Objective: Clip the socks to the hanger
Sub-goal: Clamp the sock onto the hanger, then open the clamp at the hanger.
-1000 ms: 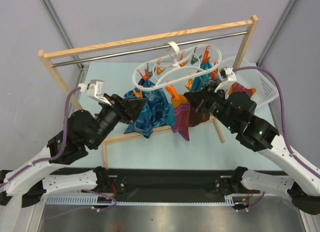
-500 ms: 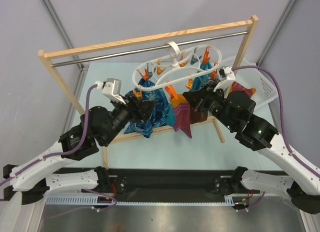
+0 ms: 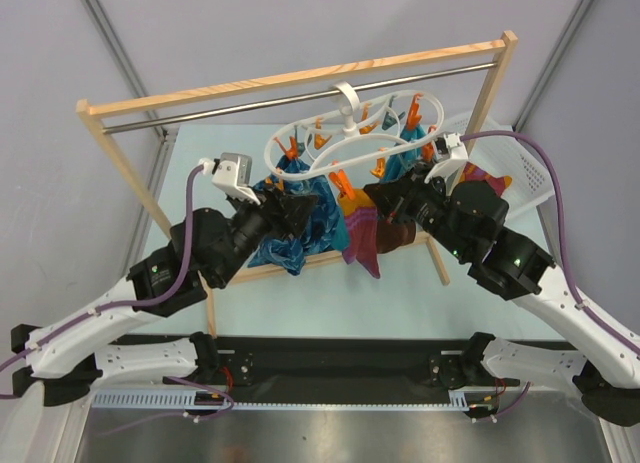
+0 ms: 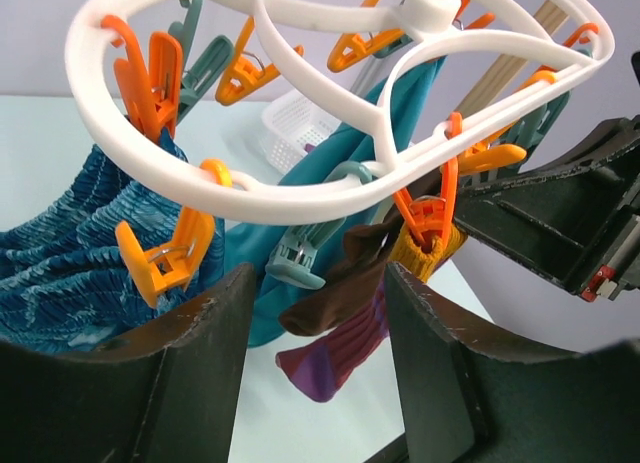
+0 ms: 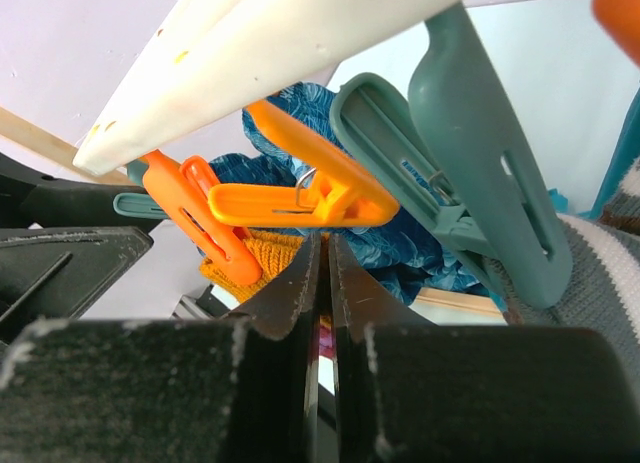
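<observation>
The white hanger (image 3: 345, 133) hangs by its hook from the metal bar, and its ring fills the top of the left wrist view (image 4: 300, 198). A magenta striped sock (image 3: 362, 241) hangs by its orange cuff (image 4: 432, 251) from an orange clip (image 4: 425, 218). The dark brown sock (image 4: 340, 288) droops beside it. My left gripper (image 4: 318, 283) is open and empty just below the ring, facing both socks. My right gripper (image 5: 322, 241) is pressed shut right under an orange clip (image 5: 300, 198), with the edge of the striped sock's orange cuff between the jaws. It also shows in the top view (image 3: 378, 198).
Blue patterned cloths (image 3: 300, 228) and a teal one (image 4: 400, 113) hang from other clips. The wooden rack with its metal bar (image 3: 300, 95) surrounds the hanger, and its lower rail runs under the socks. A white basket (image 3: 520, 168) stands at the back right. A teal clip (image 5: 470, 153) hangs close to my right fingers.
My left arm has swung right and forward, bringing its open gripper up under the hanger next to the socks. The right arm and the socks have stayed put.
</observation>
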{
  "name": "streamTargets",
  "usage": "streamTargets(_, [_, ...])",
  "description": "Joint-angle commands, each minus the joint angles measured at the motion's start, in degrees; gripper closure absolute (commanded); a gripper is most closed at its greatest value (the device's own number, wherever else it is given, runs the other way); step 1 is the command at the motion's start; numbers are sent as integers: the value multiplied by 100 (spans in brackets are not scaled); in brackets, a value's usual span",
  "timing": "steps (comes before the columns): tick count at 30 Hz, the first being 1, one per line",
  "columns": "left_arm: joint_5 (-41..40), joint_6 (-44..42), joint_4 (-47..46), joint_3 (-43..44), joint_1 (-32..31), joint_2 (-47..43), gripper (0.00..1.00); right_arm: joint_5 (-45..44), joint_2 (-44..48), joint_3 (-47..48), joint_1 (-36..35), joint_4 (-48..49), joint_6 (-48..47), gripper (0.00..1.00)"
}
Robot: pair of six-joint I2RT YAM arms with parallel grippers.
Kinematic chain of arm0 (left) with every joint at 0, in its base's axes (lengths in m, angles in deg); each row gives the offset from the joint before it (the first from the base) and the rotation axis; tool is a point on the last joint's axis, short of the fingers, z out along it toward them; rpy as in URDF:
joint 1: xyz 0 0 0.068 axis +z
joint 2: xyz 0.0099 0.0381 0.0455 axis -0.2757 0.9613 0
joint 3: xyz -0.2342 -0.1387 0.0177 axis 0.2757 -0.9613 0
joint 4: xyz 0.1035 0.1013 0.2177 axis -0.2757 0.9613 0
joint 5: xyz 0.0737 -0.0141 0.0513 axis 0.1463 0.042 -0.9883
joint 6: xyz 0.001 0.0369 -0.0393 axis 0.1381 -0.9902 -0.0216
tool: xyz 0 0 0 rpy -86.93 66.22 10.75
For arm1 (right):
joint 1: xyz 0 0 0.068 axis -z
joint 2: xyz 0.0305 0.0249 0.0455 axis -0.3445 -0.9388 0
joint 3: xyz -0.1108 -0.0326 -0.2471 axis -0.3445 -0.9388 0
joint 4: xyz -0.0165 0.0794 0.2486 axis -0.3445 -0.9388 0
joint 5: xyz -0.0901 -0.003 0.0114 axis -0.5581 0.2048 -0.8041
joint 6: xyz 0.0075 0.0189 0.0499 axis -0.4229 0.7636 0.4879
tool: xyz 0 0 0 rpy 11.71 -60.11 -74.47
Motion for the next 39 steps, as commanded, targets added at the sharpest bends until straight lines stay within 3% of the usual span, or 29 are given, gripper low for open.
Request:
streamTargets(1, [-118,-266,-299,174,96,9,41,51,-15,226,-4,125,-54,93])
streamTargets(11, [260,-240,-290,324,395,141,61,103,46,235,-4,-24,-90,91])
streamTargets(14, [628,-56,-282,341,544,114,73,244,64,270,-4,-165,-142,81])
streamTargets(17, [988,155,-141,455,702,123,86,524,125,401,5,-463,-309,54])
streamTargets(21, [1516,516,-27,570,852,88,93,1131,283,595,-4,-955,-529,41])
streamTargets(25, [2000,849,140,631,984,36,94,2368,337,551,-4,-790,-345,40])
streamTargets(29, [2474,1210,228,623,1177,-78,96,2932,109,218,-82,96,383,44])
streamTargets(39, [3029,1764,299,623,1292,-334,95,2995,-393,-20,-188,1399,798,45])
